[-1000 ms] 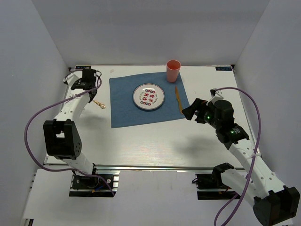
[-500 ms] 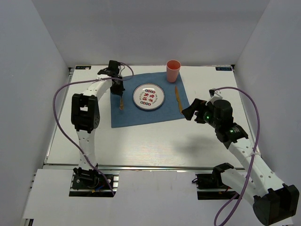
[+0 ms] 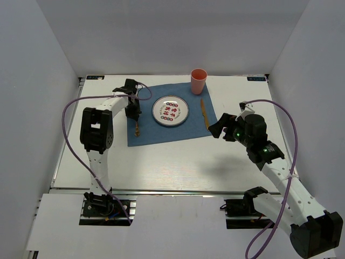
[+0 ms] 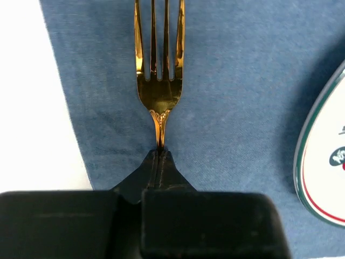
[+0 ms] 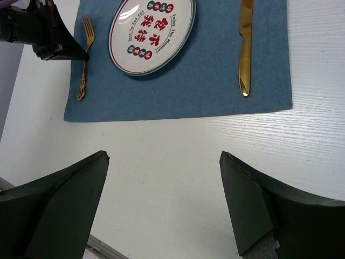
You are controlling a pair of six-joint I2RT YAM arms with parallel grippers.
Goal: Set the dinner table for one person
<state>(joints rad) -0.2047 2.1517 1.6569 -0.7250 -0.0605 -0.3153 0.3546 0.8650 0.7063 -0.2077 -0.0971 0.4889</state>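
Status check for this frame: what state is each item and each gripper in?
Left gripper: shut on the fork neck.
Right gripper: open, empty, over the dinner table.
Fork: gripped, over placemat, left of plate.
Knife: flat on placemat.
Plate: empty, on placemat.
Cup: upright.

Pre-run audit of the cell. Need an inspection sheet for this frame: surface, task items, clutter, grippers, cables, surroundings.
Surface: white dinner table, blue placemat flat on it.
Job's things: plate mid-placemat; knife right of plate; orange cup upright at placemat's far right corner; gold fork left of plate, over placemat.
Clutter: nothing seen.
Grippers: left gripper shut on fork's neck; right gripper open, holding nothing.
Cables: purple cables loop off both arms.
Surroundings: plain white walls.
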